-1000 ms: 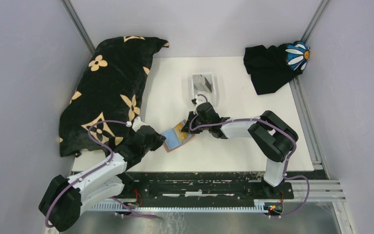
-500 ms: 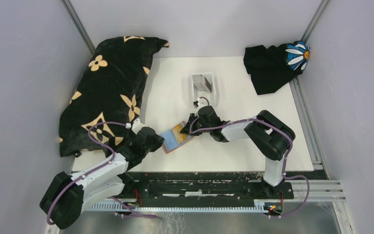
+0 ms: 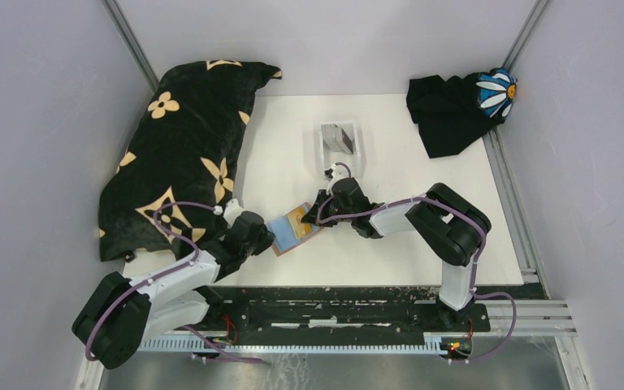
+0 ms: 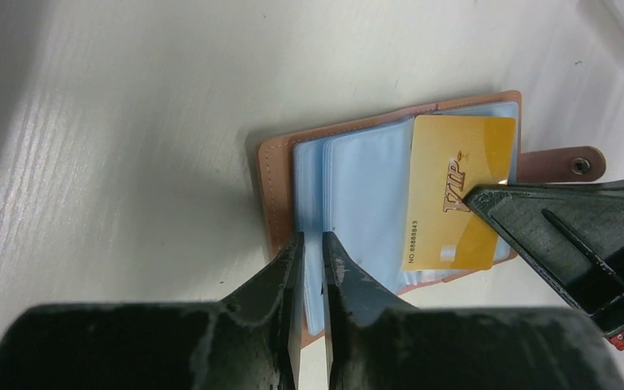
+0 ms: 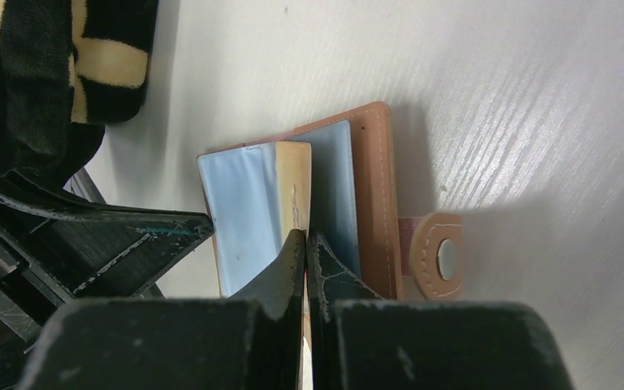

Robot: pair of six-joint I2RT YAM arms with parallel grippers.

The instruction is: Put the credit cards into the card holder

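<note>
I'm watching the card holder [image 3: 296,230] lying open just near-left of the white tray [image 3: 322,142], blue sleeves up, its snap tab [image 5: 435,256] sticking out on the tray side. My left gripper [image 4: 313,252] is nipping the sleeves at the edge away from the tray, fingers nearly together. My right gripper [image 5: 305,244], reaching from the tray side, is pinching the gold card [image 4: 455,195] lying over the sleeves. I can't tell whether it's inside a slot.

The open wallet [image 3: 292,231] is boxed in: left jaws pinch its left edge, right jaws grip the gold card [image 4: 455,195] at its right. Black flowered cloth [image 3: 183,146] crowds the left, with a white tray [image 3: 341,140] behind. On the tabletop [image 3: 406,162] to the back right lies another black cloth.
</note>
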